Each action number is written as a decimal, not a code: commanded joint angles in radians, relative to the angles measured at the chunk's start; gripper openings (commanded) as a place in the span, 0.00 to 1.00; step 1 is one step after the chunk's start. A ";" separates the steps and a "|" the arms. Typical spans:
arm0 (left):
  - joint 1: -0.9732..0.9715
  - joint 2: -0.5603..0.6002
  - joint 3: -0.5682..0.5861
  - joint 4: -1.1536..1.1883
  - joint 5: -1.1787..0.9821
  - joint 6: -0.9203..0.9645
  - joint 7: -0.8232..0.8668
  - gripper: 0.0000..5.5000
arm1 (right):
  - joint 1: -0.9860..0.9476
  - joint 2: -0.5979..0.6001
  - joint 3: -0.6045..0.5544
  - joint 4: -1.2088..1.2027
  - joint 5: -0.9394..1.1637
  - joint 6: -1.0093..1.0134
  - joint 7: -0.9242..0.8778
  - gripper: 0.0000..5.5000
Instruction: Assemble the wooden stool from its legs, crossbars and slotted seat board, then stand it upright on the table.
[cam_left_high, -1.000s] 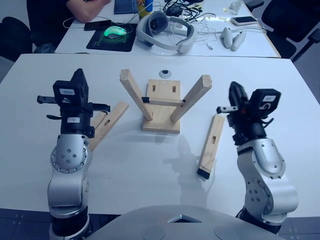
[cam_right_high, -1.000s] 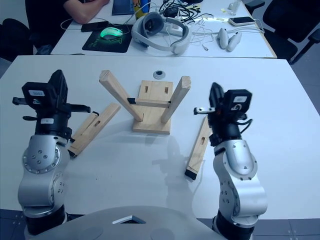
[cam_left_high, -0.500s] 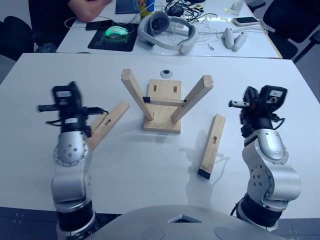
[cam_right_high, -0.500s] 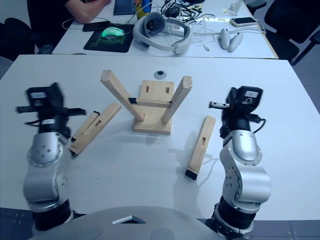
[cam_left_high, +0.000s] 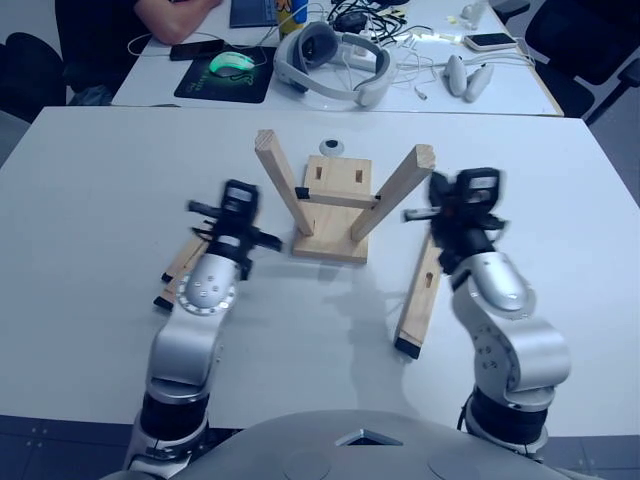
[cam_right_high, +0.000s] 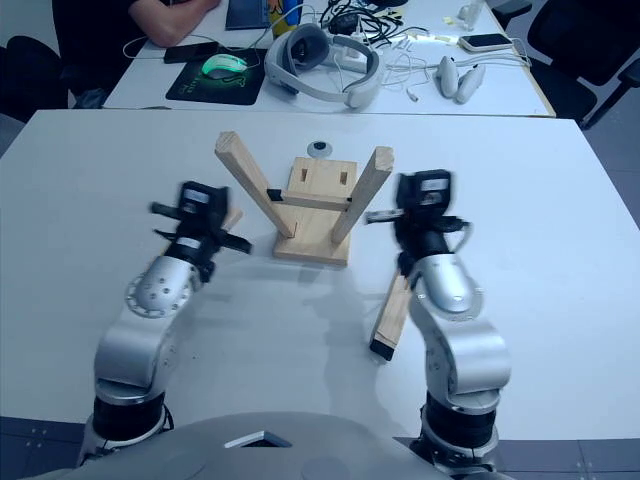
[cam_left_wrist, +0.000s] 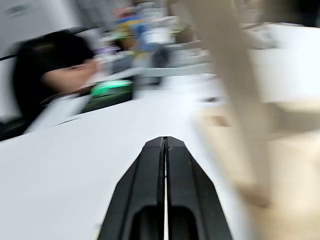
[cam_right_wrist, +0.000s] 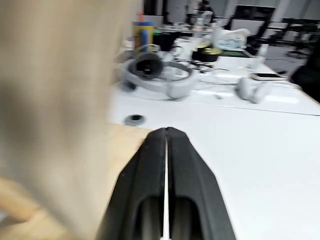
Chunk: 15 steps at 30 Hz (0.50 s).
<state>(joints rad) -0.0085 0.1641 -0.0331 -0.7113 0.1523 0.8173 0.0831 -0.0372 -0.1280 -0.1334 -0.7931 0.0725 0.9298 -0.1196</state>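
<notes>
The slotted seat board (cam_left_high: 333, 228) lies flat on the white table. Two legs (cam_left_high: 279, 186) (cam_left_high: 394, 192) rise from it, splayed apart and joined by a thin crossbar (cam_left_high: 338, 200). My left gripper (cam_left_high: 238, 196) is shut and empty, just left of the left leg, which looms close in the left wrist view beside the shut fingers (cam_left_wrist: 150, 165). My right gripper (cam_left_high: 440, 192) is shut and empty too, close beside the right leg. One loose leg (cam_left_high: 416, 300) lies under my right arm, and another lies under my left arm.
A small round disc (cam_left_high: 331, 148) sits just beyond the seat board. On the desk behind are a headset (cam_left_high: 330, 62), a mouse on a mat (cam_left_high: 230, 66), controllers (cam_left_high: 466, 76) and cables. Bare table lies at the front centre and far right.
Both arms have swung inward from the table's sides to flank the upturned stool. The half-built stool sits slightly farther right than before.
</notes>
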 joint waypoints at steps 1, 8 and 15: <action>0.051 -0.013 0.115 -0.072 0.061 -0.073 0.075 0.00 | 0.003 0.009 -0.057 -0.007 -0.021 0.016 -0.020 0.00; -0.105 -0.055 -0.250 0.027 -0.075 -0.201 -0.183 0.00 | -0.091 0.073 0.212 -0.094 0.151 -0.029 0.158 0.00; -0.163 0.010 -0.480 0.142 -0.049 -0.090 -0.334 0.00 | -0.055 -0.003 0.329 -0.043 0.157 0.031 0.222 0.00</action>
<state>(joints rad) -0.1556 0.1258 -0.4577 -0.6074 0.1027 0.6610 -0.1792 -0.0996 -0.1030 0.1447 -0.8649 0.1917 0.9180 0.0465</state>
